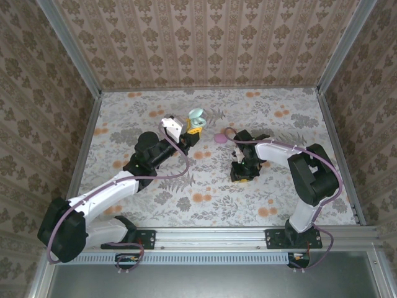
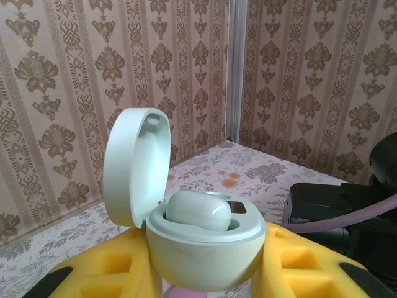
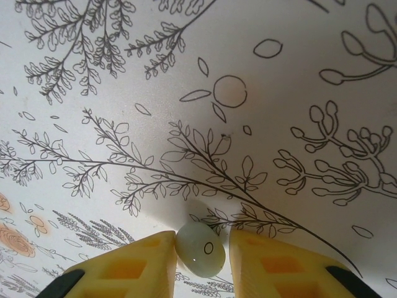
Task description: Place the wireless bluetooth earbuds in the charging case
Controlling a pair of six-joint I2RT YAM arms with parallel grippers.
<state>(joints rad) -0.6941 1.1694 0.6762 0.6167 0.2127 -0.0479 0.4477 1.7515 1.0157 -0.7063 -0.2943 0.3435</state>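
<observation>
The big table has a cloth with flowers and leaves on it. Walls with patterned paper stand on its left, far and right sides. A metal rail runs along the near edge, and both arms are fixed to it.

The left arm reaches from the near left toward the middle of the table. The right arm stands at the near right and bends back toward the middle.

The left gripper is up off the table. Its yellow fingers press on both sides of the charging case and hold it. The case looks pale green. Its lid stands open, tipped back to the left. One earbud sits inside the case.

The right gripper is down low, close to the cloth, right of the middle. Its yellow fingers are nearly closed around a second earbud. I cannot tell if they squeeze it.

A small pink thing lies on the cloth between the two grippers, a little farther back than the right one.
</observation>
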